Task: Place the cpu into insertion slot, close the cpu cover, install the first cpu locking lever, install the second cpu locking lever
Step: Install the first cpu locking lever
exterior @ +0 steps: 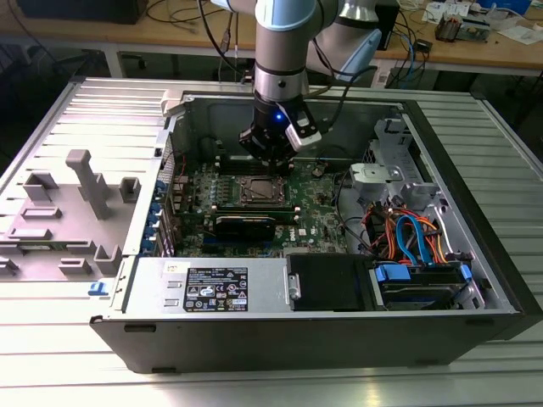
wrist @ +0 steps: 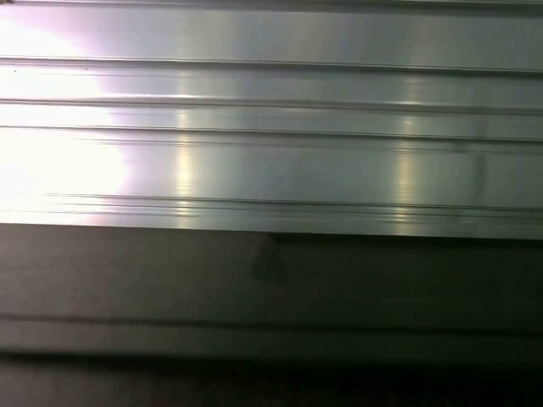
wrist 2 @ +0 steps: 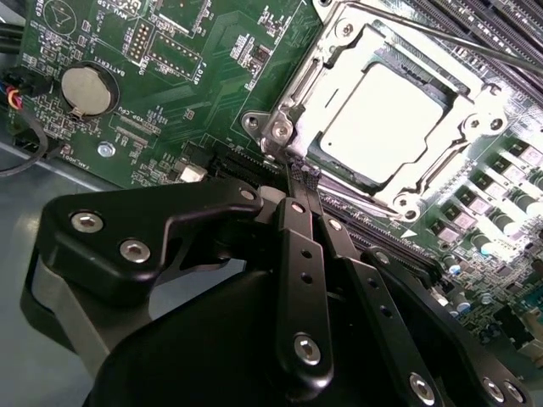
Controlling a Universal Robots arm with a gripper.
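End effector (wrist 2: 303, 180) clenched, fingers pinched together with nothing between them, tips poised at the corner of the cpu cover (wrist 2: 335, 64), likely to work as a pushing point. Cover lies flat over the cpu (wrist 2: 382, 114), which sits seated in the insertion slot (exterior: 260, 190). A thin locking lever (wrist 2: 475, 41) runs along the far side. Exterior view places the arm inside the open computer case (exterior: 475, 212) on the bench (exterior: 51, 339); second wrist view gives socket detail and a coin cell battery (wrist 2: 87, 91).

Cluttered wooden workbench (exterior: 170, 30) behind
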